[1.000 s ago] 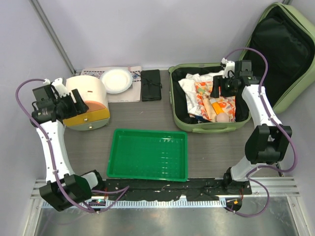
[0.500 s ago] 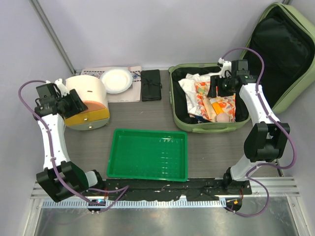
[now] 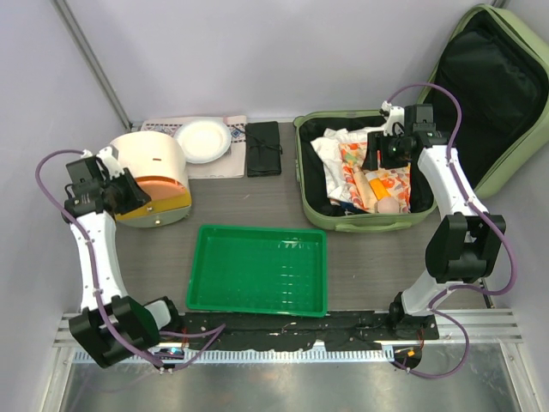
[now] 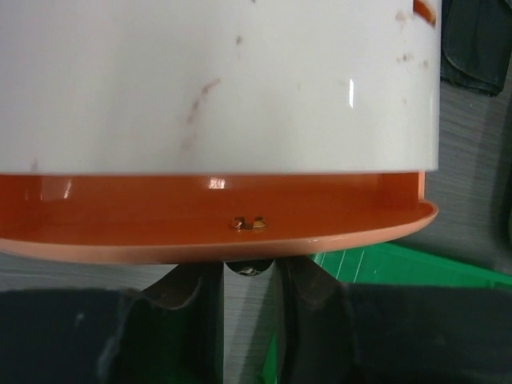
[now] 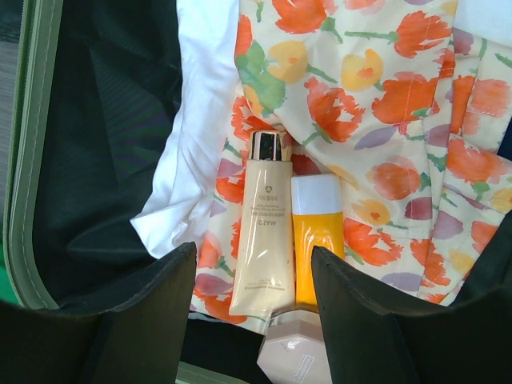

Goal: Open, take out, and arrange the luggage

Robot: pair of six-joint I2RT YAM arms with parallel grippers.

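The luggage (image 3: 310,206), a pale green hard-shell suitcase, lies open at the back right, its black-lined lid (image 3: 497,94) leaning against the wall. Inside are a white cloth (image 5: 200,120), a floral cloth (image 5: 384,96), a cream tube (image 5: 264,240), a yellow bottle (image 5: 316,232) and a pink jar (image 5: 296,356). My right gripper (image 3: 375,163) hovers open over the tube and bottle (image 5: 252,250). My left gripper (image 3: 130,190) is at the cream-and-orange container (image 3: 154,163). Its jaws (image 4: 250,272) stand narrow, pinching a small dark knob under the orange drawer's (image 4: 208,208) lip.
A flat green tray (image 3: 257,270) lies in the middle near the front. At the back are a white plate (image 3: 202,140) on a cloth (image 3: 159,127) and a black pouch (image 3: 263,148). Walls close in behind and on both sides.
My left gripper's jaws have closed from wide to narrow at the container's drawer, and that arm has shifted a little nearer. The right gripper moved slightly left over the luggage, then held still.
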